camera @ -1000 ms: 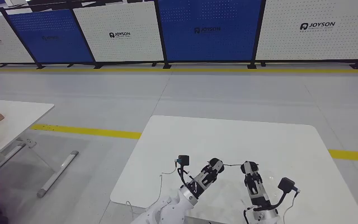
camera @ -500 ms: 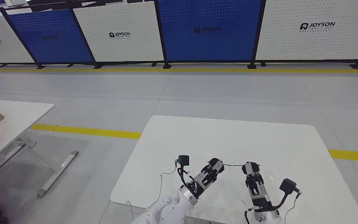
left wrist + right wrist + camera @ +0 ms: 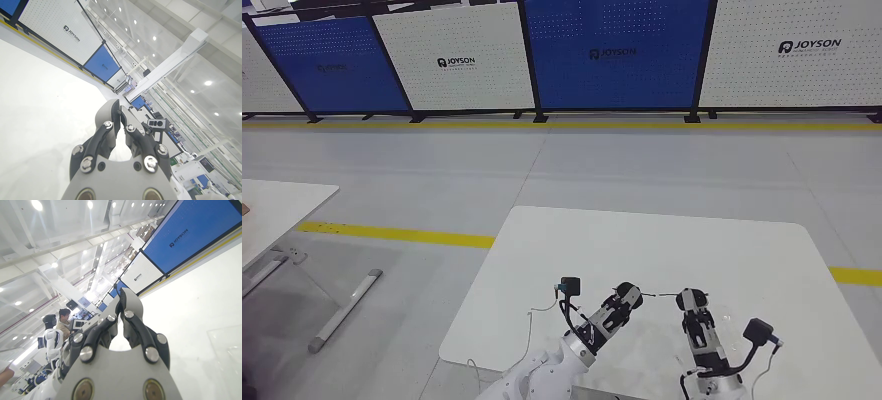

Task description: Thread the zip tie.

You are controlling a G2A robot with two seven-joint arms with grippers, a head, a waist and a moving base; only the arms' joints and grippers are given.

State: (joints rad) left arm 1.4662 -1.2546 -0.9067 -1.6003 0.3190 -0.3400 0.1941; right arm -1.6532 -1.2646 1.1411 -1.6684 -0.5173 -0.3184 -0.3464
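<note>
The zip tie point(image 3: 658, 296) point(image 3: 115, 287) is held over the bench point(image 3: 642, 240), near the robot's side of it. Two dark strips, one from each gripper, point at each other across a small gap, running side to side, about level.

The right gripper point(image 3: 687, 298) is pinching one strip, and a short black bit pokes out past its fingertips. The left gripper point(image 3: 633, 295) is pressed together on the other, with a dark sliver caught between its pads.

Just beside the right gripper, what looks like a clear tray point(image 3: 225, 344) lies on the bench. What's in it, I can't tell.
</note>
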